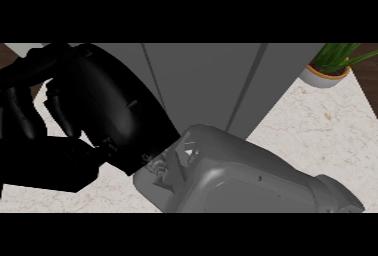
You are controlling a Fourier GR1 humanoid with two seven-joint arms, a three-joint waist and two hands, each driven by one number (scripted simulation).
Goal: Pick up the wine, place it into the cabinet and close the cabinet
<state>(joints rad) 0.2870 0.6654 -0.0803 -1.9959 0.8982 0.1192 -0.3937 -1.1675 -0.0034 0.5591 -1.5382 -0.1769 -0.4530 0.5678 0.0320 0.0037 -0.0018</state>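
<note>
Up close, the robot's right hand (103,110) fills the left part of the head view as a broad black mass, its back turned toward the camera and tilted up and to the left. Whether this hand is spread or closed round anything cannot be told, since its dark shapes merge into one another at the left edge. Its grey forearm (244,185) comes in from the lower edge at centre and right and runs up and leftward to meet the hand at the wrist. Behind both stands the grey cabinet (207,80), seen as flat panels at the top centre with thin vertical seams between them; the hand overlaps its left side. The pale marbled counter (317,135) shows to the right of the cabinet and again in a strip along the bottom left under the hand. At the far top right of the counter, well apart from the hand, sits a potted plant (334,62) with green leaves in a light pot. The wine cannot be made out anywhere; whether it is behind the hand or inside the cabinet cannot be told.
</note>
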